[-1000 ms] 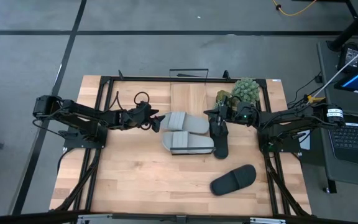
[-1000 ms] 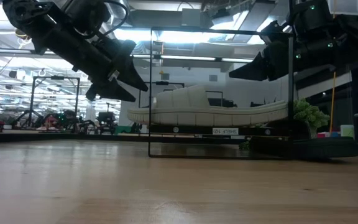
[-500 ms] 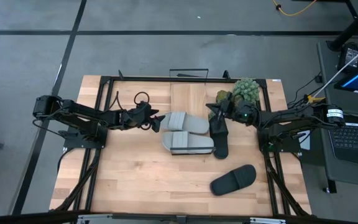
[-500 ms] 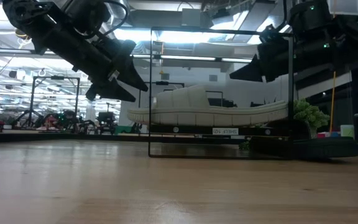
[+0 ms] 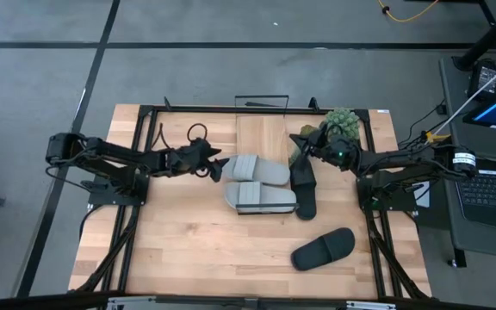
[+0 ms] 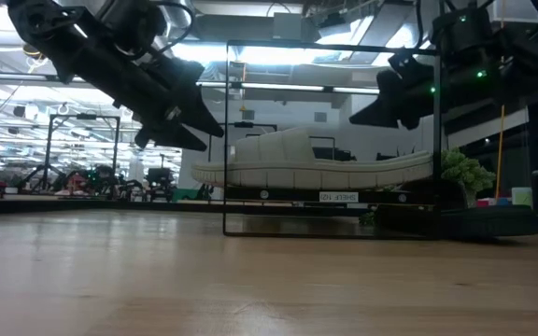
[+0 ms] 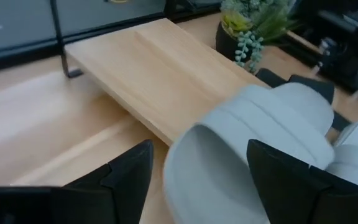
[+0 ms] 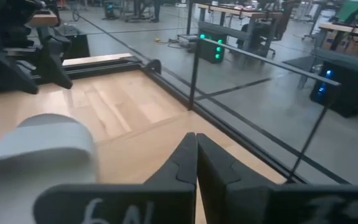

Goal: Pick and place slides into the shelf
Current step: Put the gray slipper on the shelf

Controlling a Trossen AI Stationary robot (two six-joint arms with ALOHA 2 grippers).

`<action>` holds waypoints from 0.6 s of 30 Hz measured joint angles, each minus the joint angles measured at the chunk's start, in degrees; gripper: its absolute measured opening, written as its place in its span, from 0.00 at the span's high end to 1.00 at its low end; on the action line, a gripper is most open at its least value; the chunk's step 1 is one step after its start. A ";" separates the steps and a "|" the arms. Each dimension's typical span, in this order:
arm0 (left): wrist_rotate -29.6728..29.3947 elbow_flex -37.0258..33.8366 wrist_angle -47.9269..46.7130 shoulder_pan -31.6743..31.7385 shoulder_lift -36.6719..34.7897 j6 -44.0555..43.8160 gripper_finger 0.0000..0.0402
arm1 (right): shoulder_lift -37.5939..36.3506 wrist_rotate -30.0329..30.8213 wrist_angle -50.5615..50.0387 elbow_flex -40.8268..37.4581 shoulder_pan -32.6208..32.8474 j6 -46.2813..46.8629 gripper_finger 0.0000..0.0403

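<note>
change: we're seeing right pincer (image 5: 302, 141) swinging level toward the table's far edge, fingers together.
left pincer (image 5: 216, 168): apart, hovering by grey slides (image 5: 257, 183).
meaning: black slide (image 5: 324, 248) is waiting, shelf (image 5: 269, 136) nearby.

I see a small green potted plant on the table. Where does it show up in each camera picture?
High view: potted plant at the table's far edge.
Low view: it stands right of the shelf.
Left wrist view: top, beyond the shelf plank.
Right wrist view: not in it.
Shared landmark: the shelf.
</note>
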 joint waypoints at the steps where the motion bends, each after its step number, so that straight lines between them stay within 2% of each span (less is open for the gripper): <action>1: 2.22 0.00 0.57 0.94 0.00 2.33 0.38 | 0.00 0.00 0.00 0.00 -0.28 0.02 0.99; 6: 19.27 0.00 2.11 7.63 0.00 10.21 0.38 | 0.00 -0.18 -0.09 0.00 -1.56 0.10 0.99; 9: 26.09 0.00 2.96 11.06 0.00 16.62 0.38 | 0.00 -0.22 -0.27 0.00 -1.77 0.06 0.99; 12: 26.95 0.00 3.11 13.93 0.00 21.21 0.38 | 0.00 -0.24 -0.59 0.00 -1.77 -0.11 0.99; 18: 22.09 0.00 3.27 16.77 0.00 20.81 0.38 | 0.00 -0.24 -3.04 0.04 -1.77 -0.10 0.99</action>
